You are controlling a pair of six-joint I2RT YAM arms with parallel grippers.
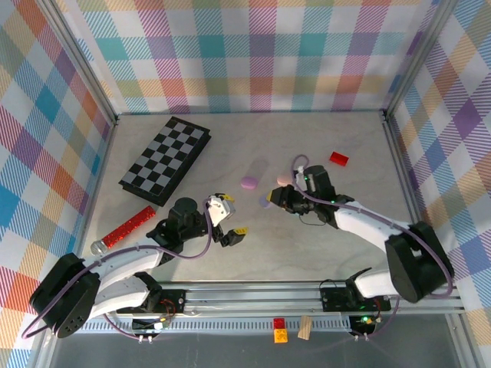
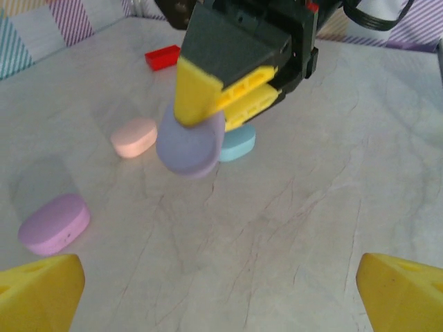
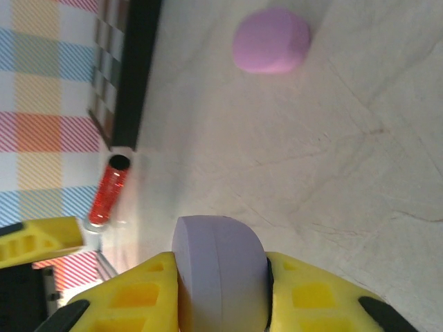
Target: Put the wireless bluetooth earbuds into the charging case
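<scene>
Logging left gripper (image 1: 232, 218) spread to full width with nothing between its fingers, high over bare table (image 1: 307, 253) just right of the checkerboard (image 1: 165, 161), apparently free to fetch a bud. Further right, finding lavender charging case (image 3: 220, 266) pinched by its flat sides in right gripper (image 3: 221, 294), yellow fingers (image 3: 138, 297) closed narrow on it. Raised off the table, seemingly presented for loading, with mauve case (image 2: 54, 223), pink case (image 2: 135, 136) and blue case (image 2: 239, 144) lying loose nearby. Cannot pick out any earbuds: too small to tell.
</scene>
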